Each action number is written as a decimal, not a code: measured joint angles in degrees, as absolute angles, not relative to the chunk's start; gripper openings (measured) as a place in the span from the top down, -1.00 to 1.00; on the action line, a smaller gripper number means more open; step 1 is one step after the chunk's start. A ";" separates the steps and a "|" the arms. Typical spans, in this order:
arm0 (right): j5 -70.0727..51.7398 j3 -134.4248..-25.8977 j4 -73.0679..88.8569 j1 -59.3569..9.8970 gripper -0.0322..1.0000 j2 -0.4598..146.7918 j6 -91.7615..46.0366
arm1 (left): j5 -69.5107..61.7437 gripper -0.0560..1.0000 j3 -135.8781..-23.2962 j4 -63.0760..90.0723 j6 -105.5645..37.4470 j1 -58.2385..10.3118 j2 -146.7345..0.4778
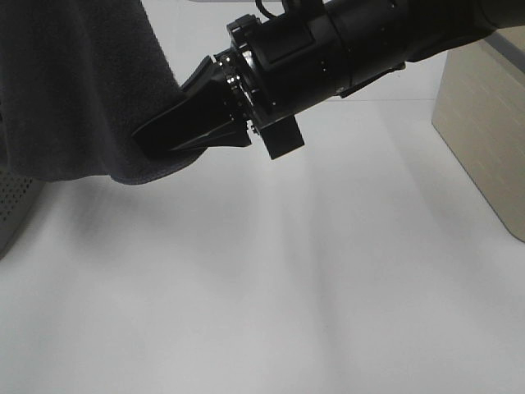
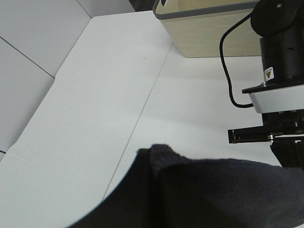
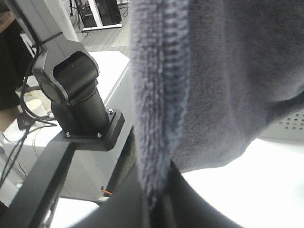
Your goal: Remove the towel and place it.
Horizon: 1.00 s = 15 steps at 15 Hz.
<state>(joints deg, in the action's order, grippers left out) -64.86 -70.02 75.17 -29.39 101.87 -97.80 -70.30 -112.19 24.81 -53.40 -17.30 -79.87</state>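
Note:
The towel (image 1: 74, 90), dark charcoal terry cloth, hangs raised at the upper left of the high view. My right gripper (image 1: 156, 138) reaches across from the right and is shut on its lower hemmed edge. In the right wrist view the towel's (image 3: 213, 76) hem runs down into the pinch of the right gripper (image 3: 154, 204). The left wrist view shows the towel (image 2: 218, 190) bunched right at my left gripper (image 2: 145, 164). That gripper looks shut on a fold, with its fingers mostly hidden by the cloth.
A grey perforated basket (image 1: 10, 209) stands at the left edge below the towel, and it shows again (image 3: 290, 124) in the right wrist view. A beige bin (image 1: 484, 123) stands at the right. The white table (image 1: 271, 295) spreads below.

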 joint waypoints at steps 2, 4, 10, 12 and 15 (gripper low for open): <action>-60.50 -70.42 75.40 -29.39 0.90 101.87 -89.61 | -70.30 0.89 -112.19 24.81 -53.23 -17.30 -79.87; -55.75 -73.22 70.70 -28.88 0.90 100.96 -78.95 | -70.30 0.89 -112.19 24.81 -52.94 -17.30 -79.87; -58.27 -91.27 37.99 -27.67 0.90 97.29 -40.05 | -66.58 0.89 -112.19 23.55 -52.77 -17.30 -82.45; -60.85 -100.32 25.04 -27.67 0.90 97.29 -29.68 | -62.28 0.89 -112.19 21.14 -52.77 -17.36 -84.63; -63.08 -111.50 9.40 -27.67 0.90 97.75 -21.43 | -55.46 0.89 -112.19 17.99 -52.83 -17.36 -87.61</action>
